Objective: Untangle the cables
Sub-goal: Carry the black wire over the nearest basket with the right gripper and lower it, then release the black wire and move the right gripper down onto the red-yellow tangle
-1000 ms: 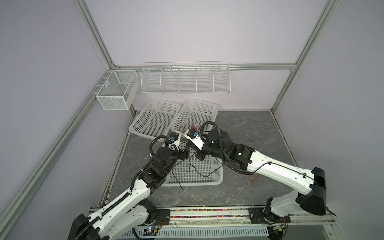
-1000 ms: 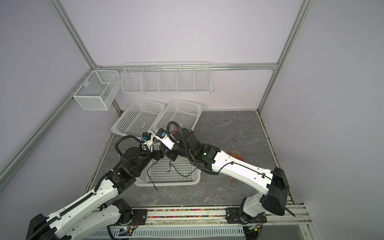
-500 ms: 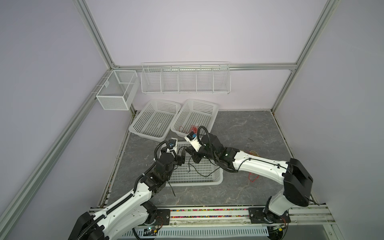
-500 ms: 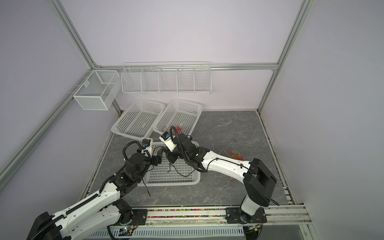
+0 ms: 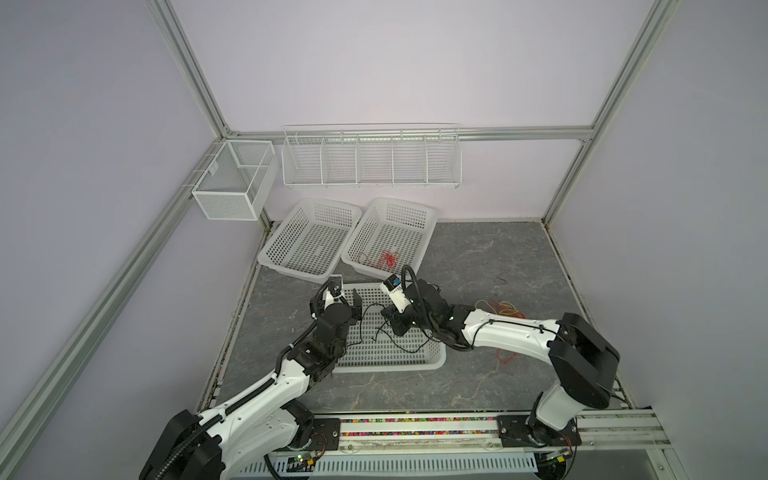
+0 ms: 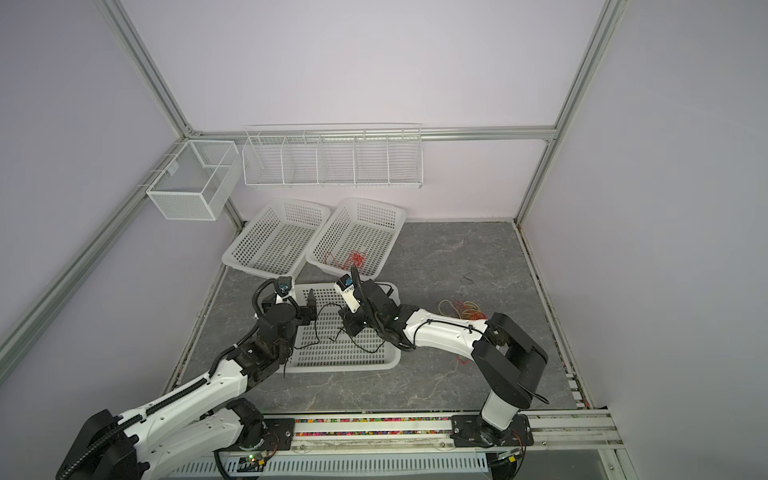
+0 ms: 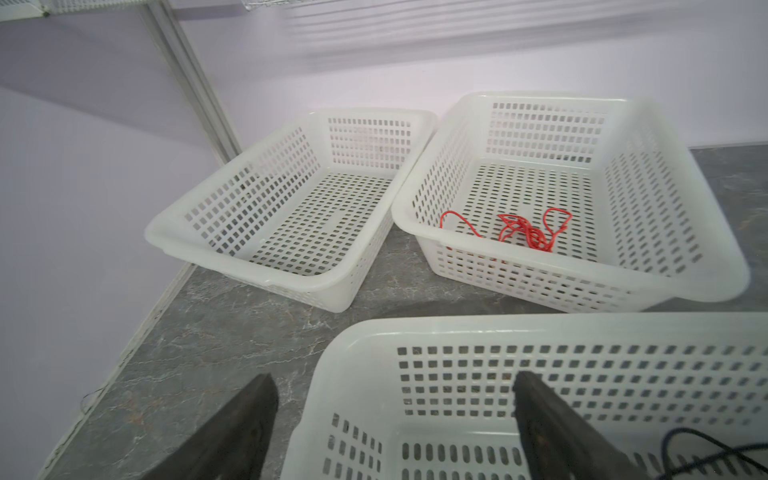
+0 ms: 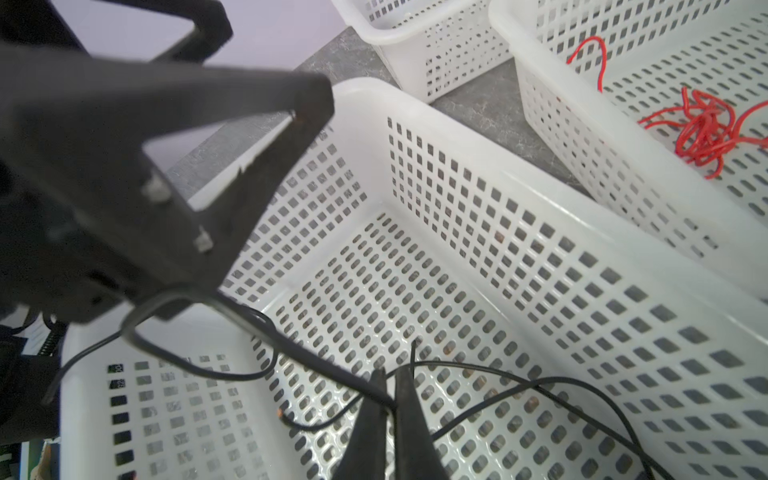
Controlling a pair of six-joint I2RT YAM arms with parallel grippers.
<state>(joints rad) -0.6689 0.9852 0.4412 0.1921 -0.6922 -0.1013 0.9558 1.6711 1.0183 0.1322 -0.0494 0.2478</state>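
three baskets stand on the counter (image 5: 478, 257). the far right basket (image 5: 401, 214) holds some red cables (image 5: 387, 258); a red-yellow tangle (image 5: 500, 309) lies unsorted at right, so much seems left. over the near basket (image 5: 395, 366), right jaws clench a black cable (image 8: 307, 350); left jaws stand released.

Bare tabletop (image 5: 490, 249) lay open right of centre in both top views. White baskets (image 5: 395, 368) blocked the centre-left; loose cables (image 5: 505, 309) cluttered the right.
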